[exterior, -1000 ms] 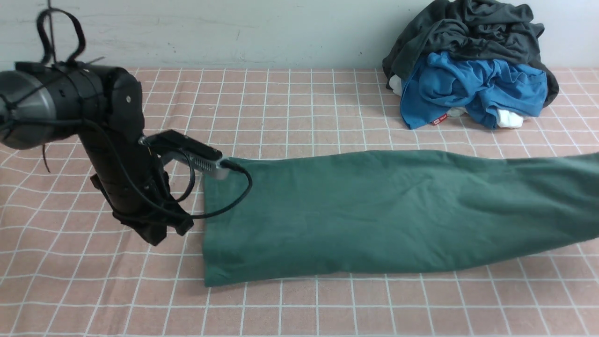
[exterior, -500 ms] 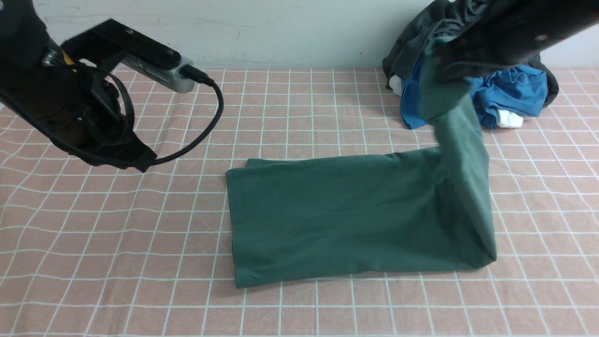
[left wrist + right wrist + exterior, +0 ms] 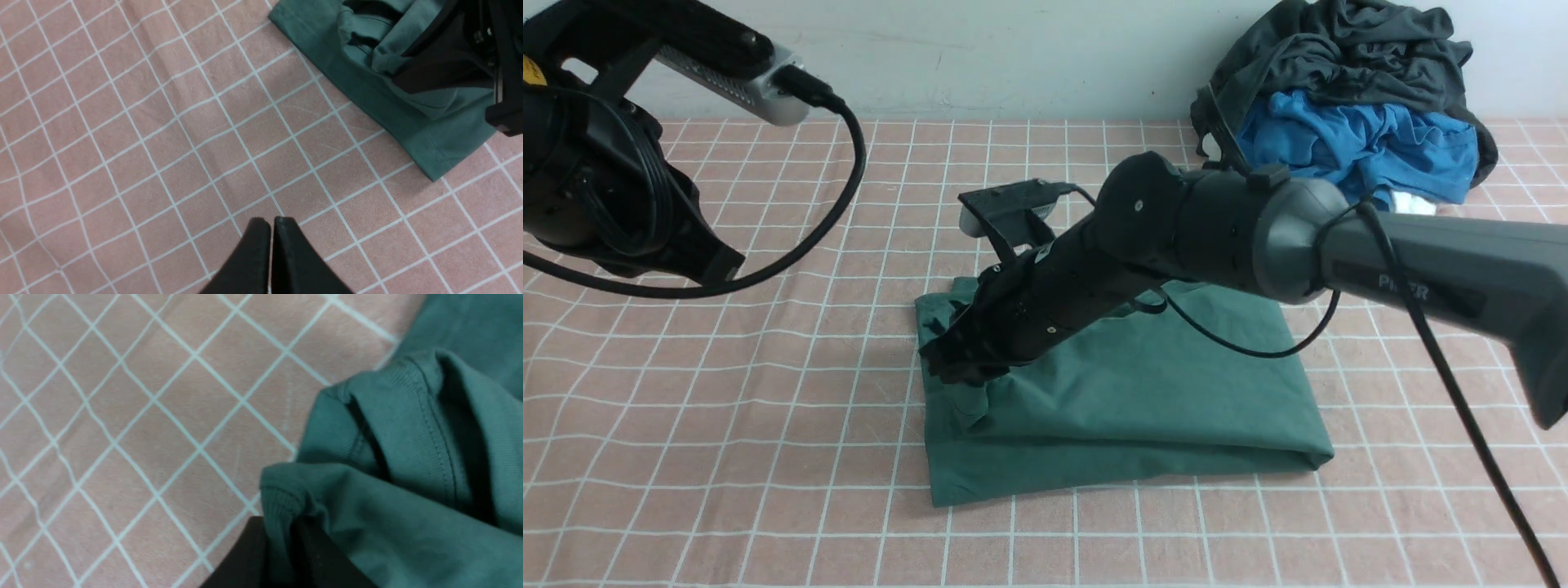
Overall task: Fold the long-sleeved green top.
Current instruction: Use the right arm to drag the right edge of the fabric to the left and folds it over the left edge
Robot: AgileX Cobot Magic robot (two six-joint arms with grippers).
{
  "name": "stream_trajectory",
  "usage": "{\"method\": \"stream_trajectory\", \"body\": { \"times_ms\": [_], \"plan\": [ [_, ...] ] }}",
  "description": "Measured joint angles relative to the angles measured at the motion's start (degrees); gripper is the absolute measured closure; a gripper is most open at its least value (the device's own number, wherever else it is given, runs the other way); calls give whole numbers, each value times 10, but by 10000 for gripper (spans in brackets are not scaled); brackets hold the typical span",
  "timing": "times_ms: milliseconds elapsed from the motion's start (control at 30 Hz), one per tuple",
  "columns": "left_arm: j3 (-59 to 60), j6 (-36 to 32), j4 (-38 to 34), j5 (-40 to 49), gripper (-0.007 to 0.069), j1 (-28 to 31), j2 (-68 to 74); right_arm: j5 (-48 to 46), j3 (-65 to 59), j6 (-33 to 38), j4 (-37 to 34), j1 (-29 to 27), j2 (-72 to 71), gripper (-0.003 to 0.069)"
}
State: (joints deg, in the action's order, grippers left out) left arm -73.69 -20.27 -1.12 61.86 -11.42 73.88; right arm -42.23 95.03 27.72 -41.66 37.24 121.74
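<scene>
1. Green long-sleeved top [image 3: 1143, 392], a dark teal soft knit: its bunched ribbed edge is clamped between the black fingers [image 3: 245, 559] of the right gripper [image 3: 282, 539], over the left end of the folded stack.
2. The top lies doubled over mid-table on the pink, white-gridded tablecloth [image 3: 768, 392], with its fold at the right.
3. The left gripper [image 3: 271, 222] hangs over bare cloth left of the top, well apart from it, its fingers pressed together on nothing.
4. White lettering on the grey right arm [image 3: 1462, 269] reads roughly "PIPER"; a black cable crosses it.
5. Far right, a crumpled bright blue garment [image 3: 1356, 139] lies under a dark charcoal-grey garment [image 3: 1339, 49]; the arm hides their near left edge.
6. The top's sleeves and neck cannot be made out.
</scene>
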Motion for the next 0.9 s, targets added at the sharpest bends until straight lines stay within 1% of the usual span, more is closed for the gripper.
{"method": "stream_trajectory", "body": {
  "times_ms": [67, 100, 133, 200, 233, 267, 300, 333, 367, 467, 567, 633, 700, 833, 900],
  "plan": [
    [4, 0, 0, 0, 628, 0, 0, -1, 2, 27, -31, -2, -4, 490],
    [4, 0, 0, -1, 628, 0, 0, -9, 5, 41, -43, -6, -9, 436],
    [4, 0, 0, -2, 628, 0, 0, -19, 9, 50, -46, -10, -14, 399],
    [5, 0, 0, -4, 628, 0, 0, -48, 21, 67, -40, -21, -25, 323],
    [5, 0, 1, -5, 628, 0, 0, -64, 33, 71, -21, -32, -34, 284],
    [5, 0, 2, -5, 628, 0, 0, -79, 40, 70, 1, -39, -39, 267],
    [5, 0, 2, -5, 628, 0, 0, -81, 41, 70, 1, -41, -41, 263],
    [5, 0, 2, -5, 628, 0, 0, -100, 48, 45, 62, -55, -48, 244],
    [5, 0, 2, -6, 628, 0, 0, -106, 49, 31, 84, -59, -49, 241],
    [5, 0, 2, -9, 628, 0, 0, -144, 49, -60, 202, -65, -39, 235],
    [5, 0, 2, -11, 628, 0, 0, -182, 49, -116, 266, -57, -13, 235],
    [5, 0, 2, -11, 628, 0, 0, -191, 49, -125, 276, -52, 0, 235],
    [5, 0, 2, -17, 628, 0, 0, -198, 49, -134, 285, -32, 30, 235],
    [10, 4, 2, -19, 628, 0, 0, -179, 48, -137, 299, -9, 41, 235],
    [12, 6, 1, -19, 628, 0, -1, -174, 48, -137, 300, -8, 35, 235]
  ]
}}
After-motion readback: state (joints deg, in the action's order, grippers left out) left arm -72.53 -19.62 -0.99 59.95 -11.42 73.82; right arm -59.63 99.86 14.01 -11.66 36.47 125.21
